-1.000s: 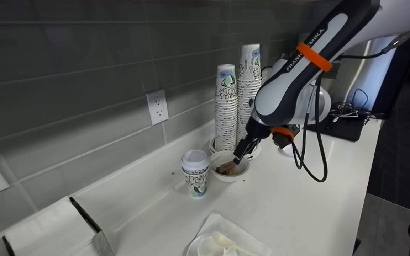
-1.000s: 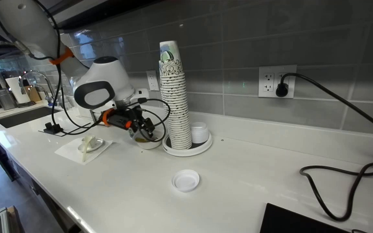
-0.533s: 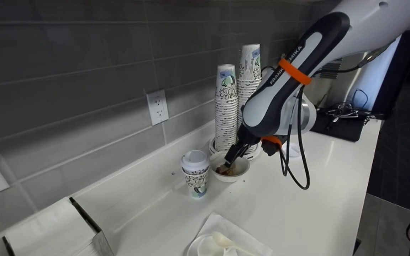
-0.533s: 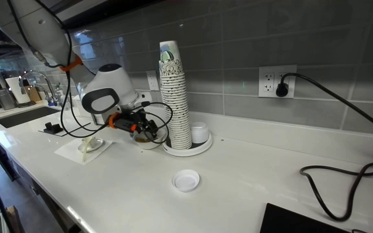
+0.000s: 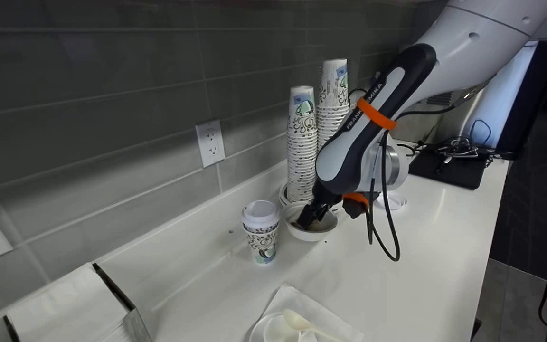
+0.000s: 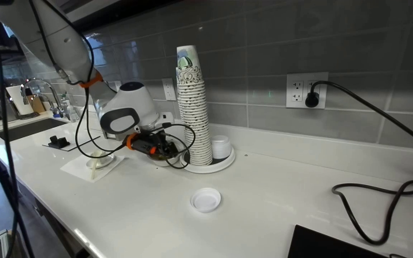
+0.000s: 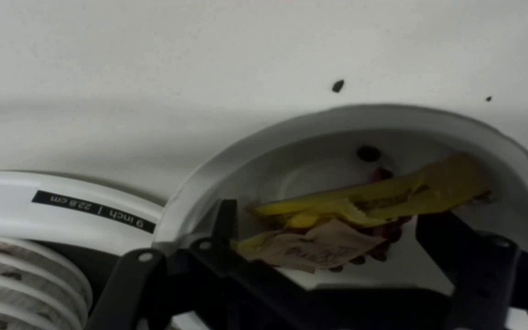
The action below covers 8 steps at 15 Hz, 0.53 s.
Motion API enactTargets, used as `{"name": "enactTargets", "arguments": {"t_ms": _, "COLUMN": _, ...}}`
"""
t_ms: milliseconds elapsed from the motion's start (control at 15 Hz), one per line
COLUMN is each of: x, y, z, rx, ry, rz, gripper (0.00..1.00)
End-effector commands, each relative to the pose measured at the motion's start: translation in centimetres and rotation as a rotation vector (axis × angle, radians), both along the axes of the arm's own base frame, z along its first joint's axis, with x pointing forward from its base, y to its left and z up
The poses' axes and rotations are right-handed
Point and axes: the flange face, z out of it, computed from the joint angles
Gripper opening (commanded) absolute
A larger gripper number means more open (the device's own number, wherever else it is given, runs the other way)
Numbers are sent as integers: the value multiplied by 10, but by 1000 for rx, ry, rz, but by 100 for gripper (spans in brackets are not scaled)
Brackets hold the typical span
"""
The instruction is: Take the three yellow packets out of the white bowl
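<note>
Packets (image 7: 360,208) just below end effector (image 7: 330,217)

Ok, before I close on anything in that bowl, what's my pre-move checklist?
1. End effector open: ok; jaws stand apart.
2. Yellow packets in white bowl: ok, as far as visible.
3. Packets lying apart: not ok; they overlap in the wrist view.
4. All three visible: cannot tell.
5. Fingers clear of bowl: cannot tell; one overlaps its wall in that view.
6. Cable clear of cup stack: cannot tell; it crosses in front in an exterior view.
</note>
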Motion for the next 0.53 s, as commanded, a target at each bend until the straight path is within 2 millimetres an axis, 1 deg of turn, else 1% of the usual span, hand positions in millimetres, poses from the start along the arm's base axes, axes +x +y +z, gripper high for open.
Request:
{"name": "enactTargets", "arguments": {"t_ms": 0, "x": 9, "y": 0, "z": -6, "rx": 28, "ry": 22, "rz": -6, "gripper": 93}}
{"name": "enactTargets", "arguments": {"t_ms": 67, "x": 10, "y": 1, "z": -6, "rx": 30, "ry": 25, "rz": -7, "gripper": 74}}
{"name": "enactTargets", "arguments": {"t_ms": 467, "x": 11, "y": 4, "z": 0, "rx": 38, "ry": 52, "rz": -15, "gripper": 30}}
